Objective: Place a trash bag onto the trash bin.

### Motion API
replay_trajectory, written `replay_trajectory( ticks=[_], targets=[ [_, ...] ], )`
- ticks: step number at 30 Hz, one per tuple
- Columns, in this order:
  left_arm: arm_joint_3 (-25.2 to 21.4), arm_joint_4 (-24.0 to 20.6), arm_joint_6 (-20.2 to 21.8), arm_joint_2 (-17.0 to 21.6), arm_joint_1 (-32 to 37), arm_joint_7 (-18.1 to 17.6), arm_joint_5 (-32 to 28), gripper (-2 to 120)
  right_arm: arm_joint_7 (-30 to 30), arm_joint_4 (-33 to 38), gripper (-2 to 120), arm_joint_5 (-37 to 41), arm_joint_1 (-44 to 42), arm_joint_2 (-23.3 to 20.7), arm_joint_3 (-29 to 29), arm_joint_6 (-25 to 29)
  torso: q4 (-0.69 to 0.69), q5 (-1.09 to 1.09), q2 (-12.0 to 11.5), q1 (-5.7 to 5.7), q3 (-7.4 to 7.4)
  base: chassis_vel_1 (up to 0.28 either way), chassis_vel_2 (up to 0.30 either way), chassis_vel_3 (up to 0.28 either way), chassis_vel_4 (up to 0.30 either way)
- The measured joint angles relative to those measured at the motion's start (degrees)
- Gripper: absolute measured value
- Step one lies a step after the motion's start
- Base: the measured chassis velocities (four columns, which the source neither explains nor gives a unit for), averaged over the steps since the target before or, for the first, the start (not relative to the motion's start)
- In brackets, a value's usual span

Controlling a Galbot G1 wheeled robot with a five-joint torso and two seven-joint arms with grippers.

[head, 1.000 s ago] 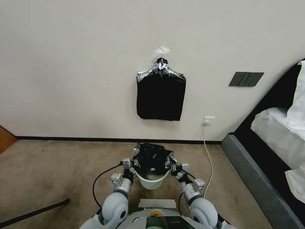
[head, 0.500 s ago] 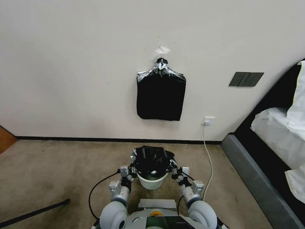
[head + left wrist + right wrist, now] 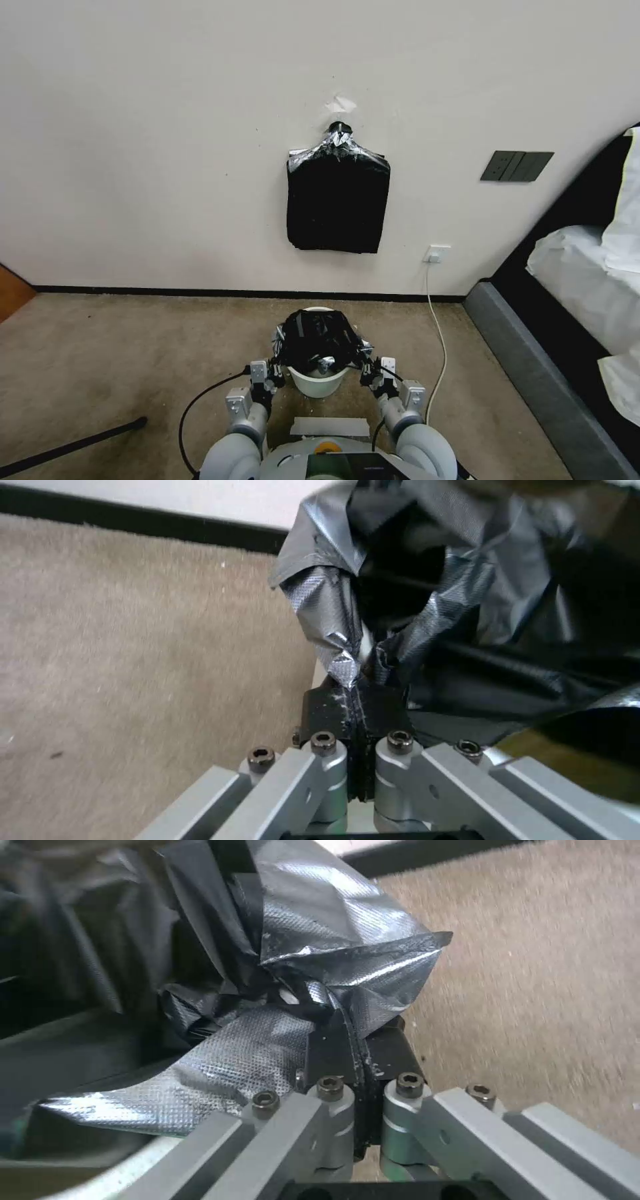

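Head view: fitting step, left gripper (image 3: 275,373) and right gripper (image 3: 366,372) clamped on trash bag (image 3: 319,339) draped over trash bin (image 3: 319,383) on the carpet; next, likely pulling the hem down around the rim.

Both arms extend forward from the shoulders at the bottom of the head view, elbows low, forearms converging slightly toward 12 o'clock. Left gripper (image 3: 275,373) sits at about 11 o'clock from the torso; its fingers (image 3: 333,705) are pressed together, pinching a fold of the trash bag (image 3: 467,630). Right gripper (image 3: 367,373) sits at about 1 o'clock, level with the left; its fingers (image 3: 333,1050) are likewise closed on a fold of the bag. Wrists roughly symmetric.
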Motion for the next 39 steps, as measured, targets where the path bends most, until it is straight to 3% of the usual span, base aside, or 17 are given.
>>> replay_trajectory(
  ticks=[10, 31, 39],
  targets=[
    [-0.7, -0.1, 1.8, -0.3, 1.3, -1.4, -2.8, 0, 0.3, -1.2, 0, 2.8, 0.2, 1.4, 0.1, -2.8, 0.00, 0.00, 0.0, 0.00, 0.00, 0.000, 0.000, 0.000, 0.000],
    [0.1, 6.3, 1.3, -1.0, -3.2, -1.0, -3.4, 0, -1.0, -8.2, 0, 3.0, 4.8, 1.8, -0.8, -3.6, 0.00, 0.00, 0.0, 0.00, 0.00, 0.000, 0.000, 0.000, 0.000],
    [0.2, 8.2, -0.1, -0.4, -5.6, -1.0, -3.3, 0, -2.9, -12.2, 0, -2.8, 6.3, 1.5, -1.6, -0.6, 0.00, 0.00, 0.0, 0.00, 0.00, 0.000, 0.000, 0.000, 0.000]
  ],
)
